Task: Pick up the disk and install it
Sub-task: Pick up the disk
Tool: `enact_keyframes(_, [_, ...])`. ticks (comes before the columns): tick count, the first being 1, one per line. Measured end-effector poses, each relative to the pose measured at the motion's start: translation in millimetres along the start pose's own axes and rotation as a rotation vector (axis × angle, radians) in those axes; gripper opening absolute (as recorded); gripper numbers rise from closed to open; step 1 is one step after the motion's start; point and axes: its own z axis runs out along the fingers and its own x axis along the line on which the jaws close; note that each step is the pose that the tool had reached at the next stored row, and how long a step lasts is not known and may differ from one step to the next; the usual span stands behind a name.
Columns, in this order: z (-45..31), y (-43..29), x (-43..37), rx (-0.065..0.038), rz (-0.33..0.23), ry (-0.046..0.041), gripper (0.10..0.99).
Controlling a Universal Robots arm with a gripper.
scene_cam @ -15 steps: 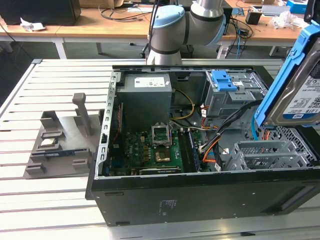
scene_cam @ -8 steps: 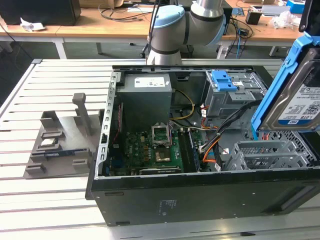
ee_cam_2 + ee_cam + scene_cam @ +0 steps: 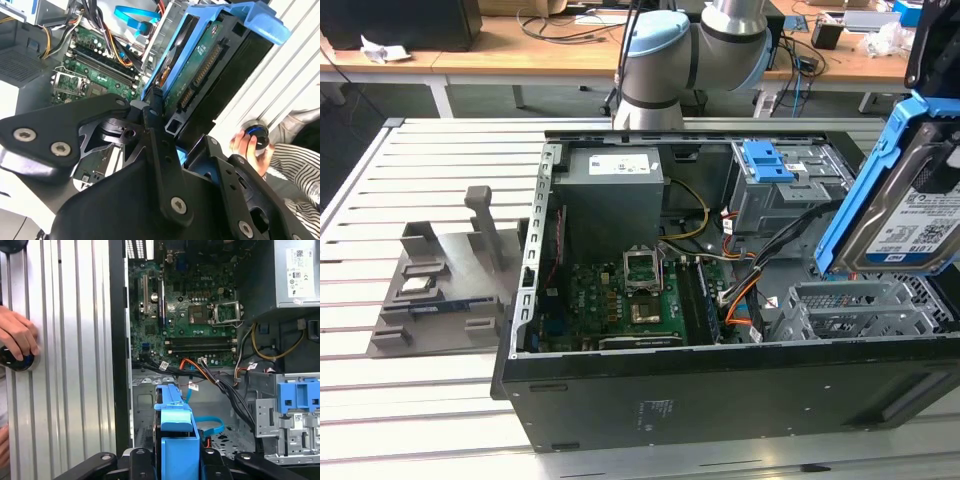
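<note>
The fingers (image 3: 150,120) are clamped on the disk (image 3: 910,215), which hangs tilted just above the drive cage (image 3: 865,305), at 3 o'clock in the open computer case (image 3: 720,390).

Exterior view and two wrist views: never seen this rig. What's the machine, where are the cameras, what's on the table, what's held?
One robot arm. The exterior view looks on from off the arm; both wrist views ride near its wrist. On the slatted metal table sit an open computer case and a grey parts holder. The jaws are shut on the disk, a hard drive in blue rails, held over the case. A person's hand touches a black knob beside the case.
</note>
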Motion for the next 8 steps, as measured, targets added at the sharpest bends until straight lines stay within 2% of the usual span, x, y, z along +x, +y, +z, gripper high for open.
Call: enact_keyframes(8, [19.7,-0.3,-4.3,0.000,-0.005,0.0025,0.365])
